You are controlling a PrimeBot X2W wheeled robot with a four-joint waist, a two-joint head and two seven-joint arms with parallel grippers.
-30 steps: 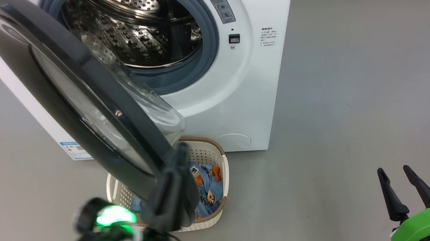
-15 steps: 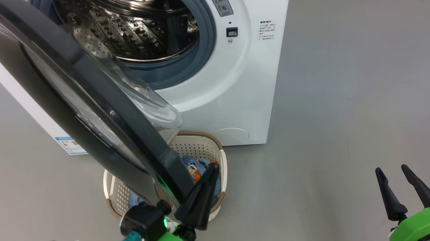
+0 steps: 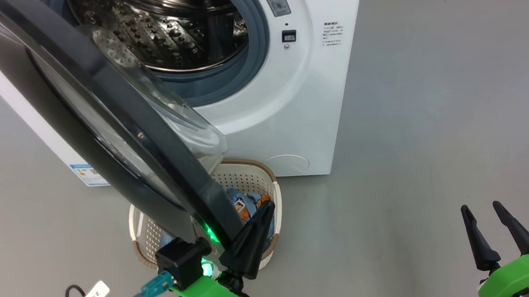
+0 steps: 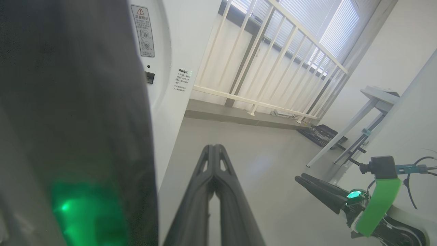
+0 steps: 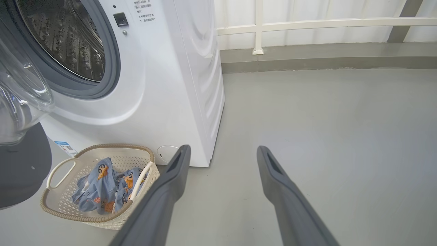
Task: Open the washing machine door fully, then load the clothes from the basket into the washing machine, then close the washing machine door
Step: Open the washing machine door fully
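Note:
The washing machine (image 3: 289, 109) stands ahead with its steel drum (image 3: 177, 29) exposed. The washing machine door (image 3: 153, 151) is swung out toward me, black ring and glass bowl over the basket (image 3: 274, 185). Blue printed clothes (image 3: 249, 201) lie in the basket (image 5: 95, 147), seen as a bundle of clothes (image 5: 102, 188) in the right wrist view. My left gripper (image 3: 263, 216) is shut on nothing, pointing up just right of the door's lower edge (image 4: 85, 102), with a small gap. My right gripper (image 3: 480, 208) stands open and empty at the lower right, above bare floor (image 5: 222, 150).
Grey floor (image 3: 429, 109) spreads wide to the right of the machine. A white railing (image 4: 259, 61) and a low kerb run behind it. A table leg (image 4: 344, 130) and a dark case (image 4: 322, 133) stand far off to the right.
My left gripper has come away from the door's lower edge and now points up just right of it. The door stays swung out. The right gripper has stayed put.

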